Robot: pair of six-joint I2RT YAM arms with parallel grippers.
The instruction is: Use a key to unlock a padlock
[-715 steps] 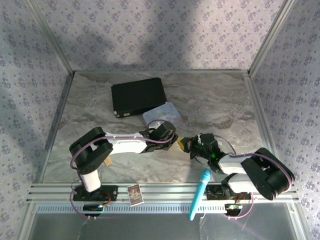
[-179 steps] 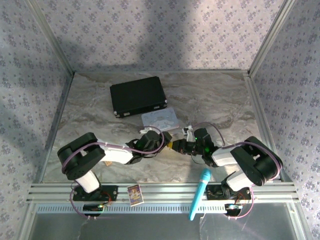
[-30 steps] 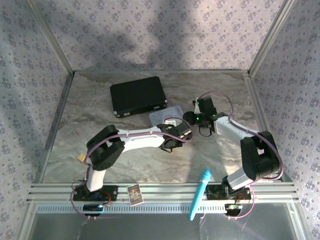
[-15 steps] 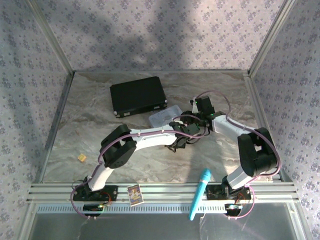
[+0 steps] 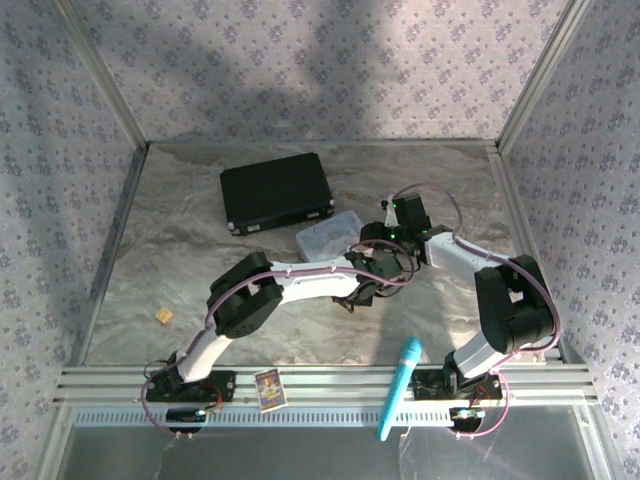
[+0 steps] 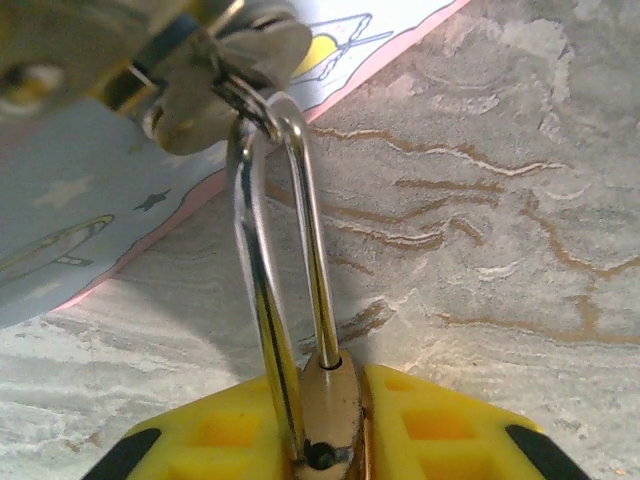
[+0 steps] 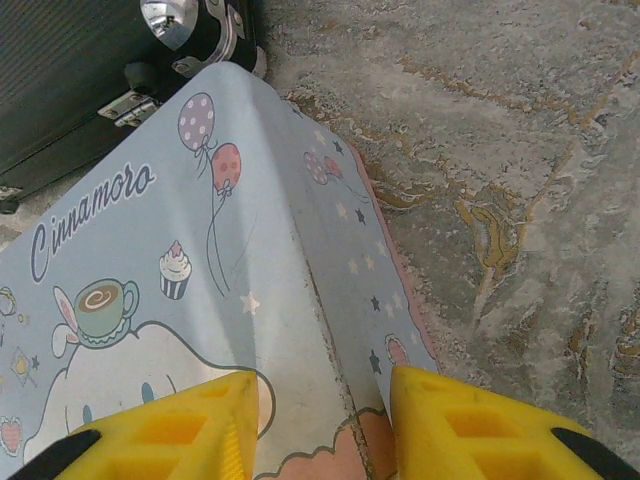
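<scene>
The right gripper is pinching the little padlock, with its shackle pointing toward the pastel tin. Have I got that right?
Not quite: it is the left gripper that pinches the padlock, with its shackle pointing toward the pastel tin. The left wrist view shows this. The right gripper is open above the tin.

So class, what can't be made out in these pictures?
Padlock body: left wrist view, pinched in the left gripper, cut by the bottom edge.
Key: left wrist view, the silver piece at the shackle's top is too blurred to confirm.
Top view: both too small, under the wrists.
</scene>
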